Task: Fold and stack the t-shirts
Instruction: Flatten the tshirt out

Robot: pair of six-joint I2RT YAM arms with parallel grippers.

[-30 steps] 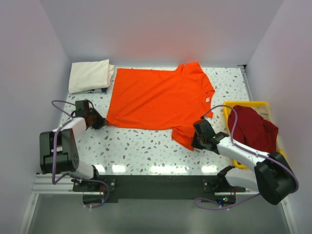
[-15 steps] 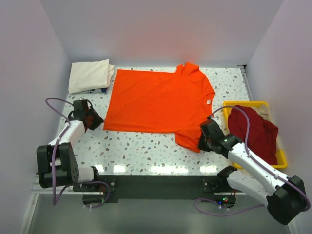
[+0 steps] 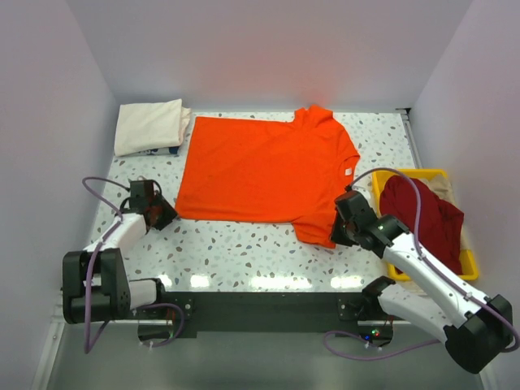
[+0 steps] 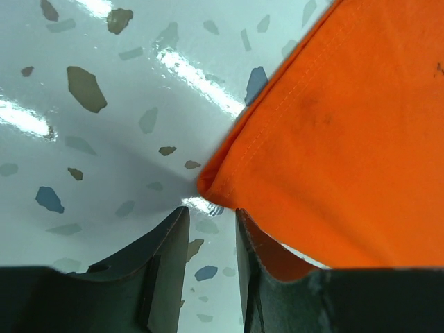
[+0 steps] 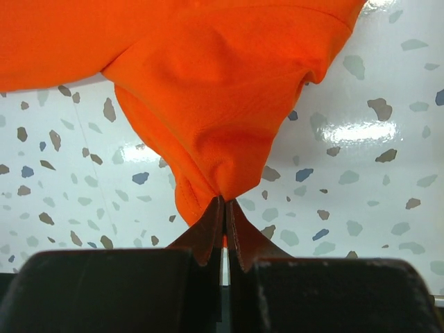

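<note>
A bright orange cloth t-shirt (image 3: 260,166) lies spread flat on the speckled table (image 3: 244,244), seen from overhead; the top and wrist cameras show the right gripper (image 5: 223,207) pinching its near-right sleeve and the left gripper (image 4: 208,220), fingers slightly apart, at its near-left hem corner.

Bright even light from above, glare streaks on my glossy worktop (image 4: 104,159), soft shadow by my left claw (image 4: 208,220)

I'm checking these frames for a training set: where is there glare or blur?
Top external: sharp, with white glare patches on the table along its near edge. Left wrist: glare streaks across the table; the left tool is dark and soft-edged. Right wrist: one glare patch right of the orange t-shirt; cloth sharp.
</note>
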